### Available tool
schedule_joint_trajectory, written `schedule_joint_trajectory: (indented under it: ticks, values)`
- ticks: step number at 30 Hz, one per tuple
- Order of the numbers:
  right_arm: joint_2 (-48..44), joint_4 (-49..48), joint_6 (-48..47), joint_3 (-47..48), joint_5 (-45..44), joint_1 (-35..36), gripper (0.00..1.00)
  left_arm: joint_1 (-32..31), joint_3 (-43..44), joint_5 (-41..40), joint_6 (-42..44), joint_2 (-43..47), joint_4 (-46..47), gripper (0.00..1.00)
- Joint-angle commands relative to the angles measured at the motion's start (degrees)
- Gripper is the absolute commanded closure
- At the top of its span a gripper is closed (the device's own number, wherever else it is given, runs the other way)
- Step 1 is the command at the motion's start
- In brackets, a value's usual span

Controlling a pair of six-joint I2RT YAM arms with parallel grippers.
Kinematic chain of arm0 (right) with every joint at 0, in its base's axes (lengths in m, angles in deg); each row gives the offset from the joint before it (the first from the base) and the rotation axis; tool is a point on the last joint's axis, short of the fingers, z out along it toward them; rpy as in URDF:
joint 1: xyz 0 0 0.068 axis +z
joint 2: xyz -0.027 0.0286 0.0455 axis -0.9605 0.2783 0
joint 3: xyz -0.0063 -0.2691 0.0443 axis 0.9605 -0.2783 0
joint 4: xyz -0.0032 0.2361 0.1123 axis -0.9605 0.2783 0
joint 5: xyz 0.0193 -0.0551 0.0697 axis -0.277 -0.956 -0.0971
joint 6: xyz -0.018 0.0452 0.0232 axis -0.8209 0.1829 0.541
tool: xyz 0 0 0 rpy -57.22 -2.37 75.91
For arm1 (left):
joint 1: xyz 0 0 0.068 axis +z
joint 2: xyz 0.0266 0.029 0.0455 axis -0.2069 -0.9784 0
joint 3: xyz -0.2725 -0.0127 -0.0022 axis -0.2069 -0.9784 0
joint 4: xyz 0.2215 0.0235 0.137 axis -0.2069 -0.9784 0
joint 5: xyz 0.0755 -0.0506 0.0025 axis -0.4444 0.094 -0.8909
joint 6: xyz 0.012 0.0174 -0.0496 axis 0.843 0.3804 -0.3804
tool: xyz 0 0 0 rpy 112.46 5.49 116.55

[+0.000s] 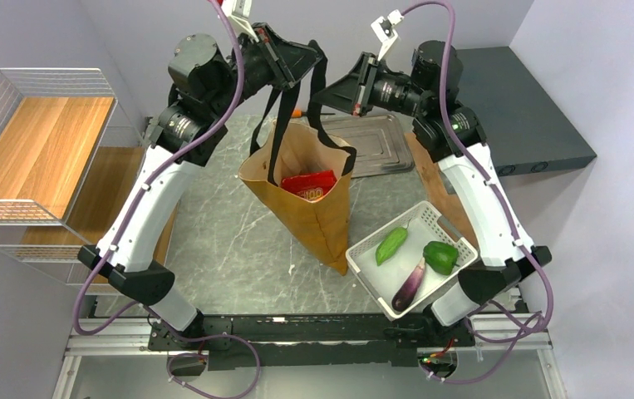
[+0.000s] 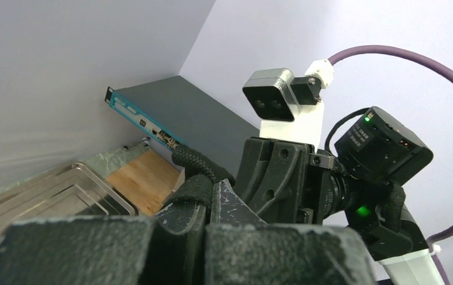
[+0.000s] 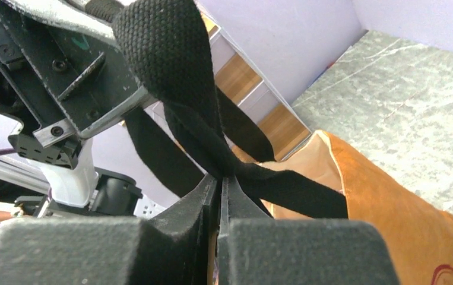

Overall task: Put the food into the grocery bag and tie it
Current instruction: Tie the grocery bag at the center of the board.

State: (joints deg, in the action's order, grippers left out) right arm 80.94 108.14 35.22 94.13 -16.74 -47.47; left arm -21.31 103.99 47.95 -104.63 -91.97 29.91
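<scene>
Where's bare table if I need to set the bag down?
Bare table lies left of the bag, up to the left arm, plus the near strip in front of it. Right is crowded: basket close beside the bag; tray just behind.

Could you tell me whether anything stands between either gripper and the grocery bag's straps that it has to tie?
Nothing visible does. The left gripper and right gripper are each shut directly on the black straps above the grocery bag, with a red snack packet inside.
</scene>
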Motion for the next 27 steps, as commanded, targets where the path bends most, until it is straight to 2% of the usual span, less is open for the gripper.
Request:
schedule_joint_trajectory:
  ticks: [1,2,5,6,15,23,24,27]
  values:
    - [-5.8,-0.1,1.5,-3.7,3.1,0.7,0.76,-0.1,1.4,-1.1,1.8,3.0,8.8,1.00]
    - [-6.1,0.5,1.6,-4.3,3.1,0.7,0.52,0.0,1.5,-1.2,1.9,2.9,8.8,1.00]
    - [-6.6,3.1,0.8,-5.1,1.8,0.7,0.03,0.0,2.0,-1.2,1.5,2.7,9.5,1.00]
    - [-6.7,4.5,-0.2,-4.9,0.7,0.7,0.01,0.0,2.4,-1.1,1.4,2.5,9.5,1.00]
    - [-5.5,11.1,-6.2,-2.3,-13.3,0.3,0.00,-0.1,2.7,-0.5,0.6,2.2,10.2,1.00]
    - [-2.5,8.0,-5.9,-1.7,-11.7,0.2,0.00,0.0,3.0,-0.4,0.1,1.9,10.3,1.00]
    - [-2.1,7.5,-5.6,-1.3,-11.1,0.2,0.03,0.0,3.1,-0.4,0.2,2.0,10.3,1.00]
    - [-0.9,5.0,-4.3,0.2,-8.1,0.2,0.22,0.1,2.9,-0.6,0.3,2.0,10.1,1.00]
